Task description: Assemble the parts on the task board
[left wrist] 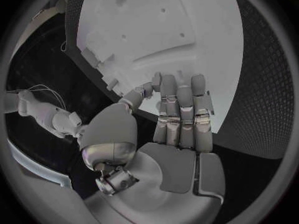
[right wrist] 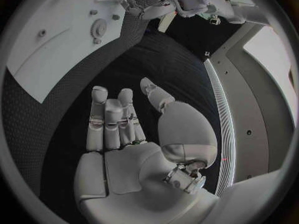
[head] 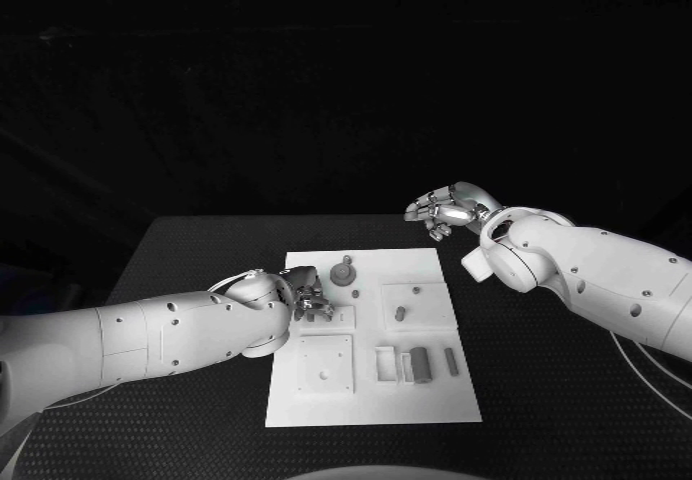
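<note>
- The white task board (head: 372, 340) lies at the middle of the black table (head: 202, 250), its long side running away from the robot.
- Grey parts sit on the board: a round, knobbed piece (head: 343, 272) near the far edge, a small peg (head: 401, 313) on a square plate to its right, and upright blocks (head: 421, 362) in a row along the near right side.
- A raised square plate (head: 326, 364) occupies the near left portion of the board.
- The left hand (head: 307, 296) hovers over the board's left edge, just beside the round piece; the wrist view shows its fingers (left wrist: 184, 109) extended side by side above the white surface, a small grey part held between thumb and forefinger.
- The right hand (head: 447, 212) hangs over the bare table beyond the board's far right corner, well apart from the parts, its fingers (right wrist: 109, 119) loosely curled and empty.
</note>
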Motion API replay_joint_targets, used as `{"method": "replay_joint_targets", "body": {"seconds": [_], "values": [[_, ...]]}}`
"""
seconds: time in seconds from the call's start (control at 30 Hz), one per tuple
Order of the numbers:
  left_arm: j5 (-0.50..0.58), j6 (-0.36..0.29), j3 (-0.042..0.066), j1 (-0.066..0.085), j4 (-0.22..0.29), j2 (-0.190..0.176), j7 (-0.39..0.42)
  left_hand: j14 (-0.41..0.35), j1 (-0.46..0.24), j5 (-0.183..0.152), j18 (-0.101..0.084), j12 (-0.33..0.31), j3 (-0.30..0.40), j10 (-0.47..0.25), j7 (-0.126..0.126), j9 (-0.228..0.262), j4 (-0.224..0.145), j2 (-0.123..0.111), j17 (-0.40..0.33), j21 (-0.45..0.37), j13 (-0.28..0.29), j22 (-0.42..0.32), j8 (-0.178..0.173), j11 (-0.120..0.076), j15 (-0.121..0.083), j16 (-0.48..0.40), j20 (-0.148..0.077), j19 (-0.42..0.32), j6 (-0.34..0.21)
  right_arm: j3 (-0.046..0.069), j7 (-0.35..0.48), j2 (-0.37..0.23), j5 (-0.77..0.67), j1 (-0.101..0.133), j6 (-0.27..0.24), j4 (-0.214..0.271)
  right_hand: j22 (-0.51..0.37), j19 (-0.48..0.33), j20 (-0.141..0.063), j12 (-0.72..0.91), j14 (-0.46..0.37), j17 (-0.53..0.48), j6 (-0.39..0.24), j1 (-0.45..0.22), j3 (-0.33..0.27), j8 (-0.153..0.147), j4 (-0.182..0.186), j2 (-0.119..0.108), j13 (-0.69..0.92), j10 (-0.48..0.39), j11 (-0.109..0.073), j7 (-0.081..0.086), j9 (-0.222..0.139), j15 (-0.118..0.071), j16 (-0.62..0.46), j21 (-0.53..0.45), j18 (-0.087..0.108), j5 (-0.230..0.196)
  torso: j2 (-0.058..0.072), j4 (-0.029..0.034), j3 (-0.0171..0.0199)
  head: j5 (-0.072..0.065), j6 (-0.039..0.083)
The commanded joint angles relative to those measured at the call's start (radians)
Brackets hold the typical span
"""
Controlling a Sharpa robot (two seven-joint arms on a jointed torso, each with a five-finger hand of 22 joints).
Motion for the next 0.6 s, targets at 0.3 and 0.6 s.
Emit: {"method": "replay_joint_targets", "body": {"seconds": [0.3,0.6], "values": [[-0.052,0.047,-0.002,-0.008,0.007,0.006,-0.013,-0.002,0.002,0.002,-0.014,0.003,0.015,-0.004,-0.056,0.112,-0.019,0.018,-0.003,0.005,0.001,0.024,0.001,-0.003,-0.008,0.005,-0.007,-0.004,0.06,0.001,0.007,-0.001,0.01,0.0,0.015,0.0,0.01,-0.002,0.002,-0.001,-0.001,-0.002,0.0,-0.008,-0.008,-0.001,-0.001,0.007,-0.002,0.004,-0.005,0.005,0.0,-0.003,-0.002,-0.007,0.012,-0.004,0.0,0.0,-0.0006,-0.003,-0.004],[-0.056,0.064,-0.002,-0.018,0.009,0.003,-0.015,-0.003,0.002,0.001,-0.014,0.003,0.016,-0.004,-0.056,0.112,-0.02,0.017,-0.004,0.006,0.001,0.024,0.001,-0.003,-0.008,0.006,-0.007,-0.005,0.059,0.001,0.007,-0.002,0.013,0.0,0.017,0.001,0.01,-0.002,0.002,-0.001,-0.001,-0.002,0.0,-0.01,-0.008,-0.001,0.0,0.007,-0.003,0.004,-0.005,0.005,0.0,-0.003,-0.002,-0.007,0.012,-0.004,0.0,-0.0005,0.0002,-0.004,-0.007]]}}
